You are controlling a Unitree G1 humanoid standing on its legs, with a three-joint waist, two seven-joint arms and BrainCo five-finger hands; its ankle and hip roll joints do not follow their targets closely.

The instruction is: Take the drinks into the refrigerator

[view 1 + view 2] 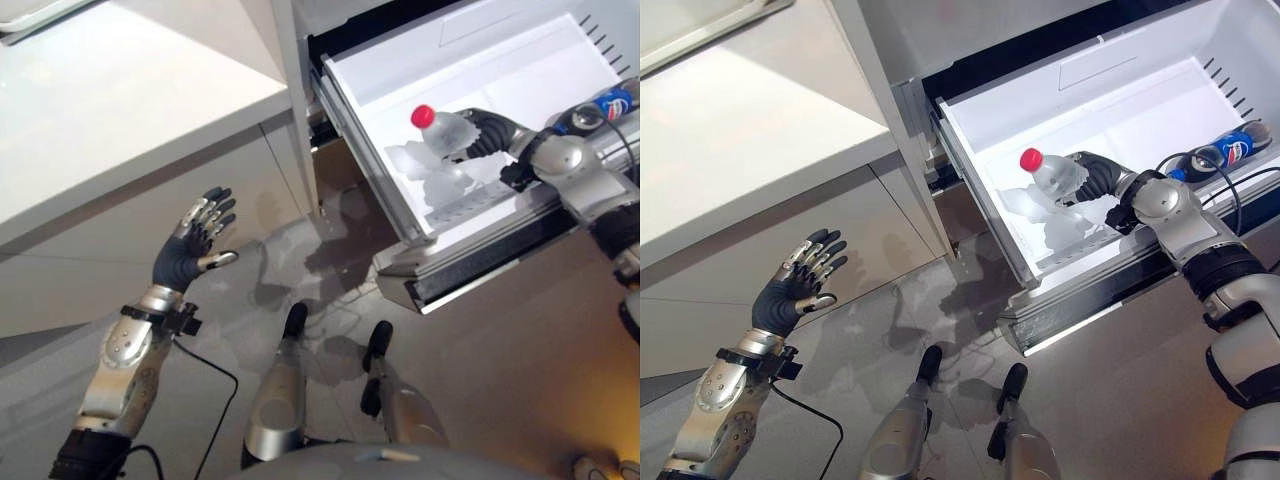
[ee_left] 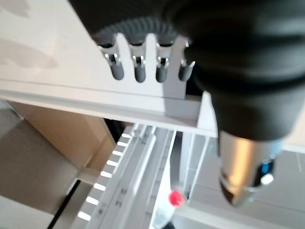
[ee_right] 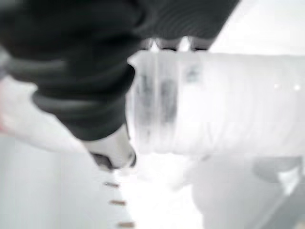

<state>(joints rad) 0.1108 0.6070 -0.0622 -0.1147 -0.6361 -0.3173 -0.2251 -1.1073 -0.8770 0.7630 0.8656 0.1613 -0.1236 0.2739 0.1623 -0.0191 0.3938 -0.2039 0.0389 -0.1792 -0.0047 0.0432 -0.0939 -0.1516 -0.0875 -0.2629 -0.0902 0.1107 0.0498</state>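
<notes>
1. We hold the clear bottle with the red cap (image 1: 1048, 172) in our right hand (image 1: 1096, 176), fingers wrapped round its body, over the open refrigerator drawer (image 1: 980, 190).
2. We judge it best to lower the bottle until it rests on the drawer floor before letting go.
3. A blue-labelled cola bottle (image 1: 1225, 155) lies well apart at the drawer's far end.
4. No other bottles lie under ours or crowd the spot.
5. Our left hand (image 1: 190, 246) hangs empty, fingers spread, near the white cabinet (image 1: 120, 100).
</notes>
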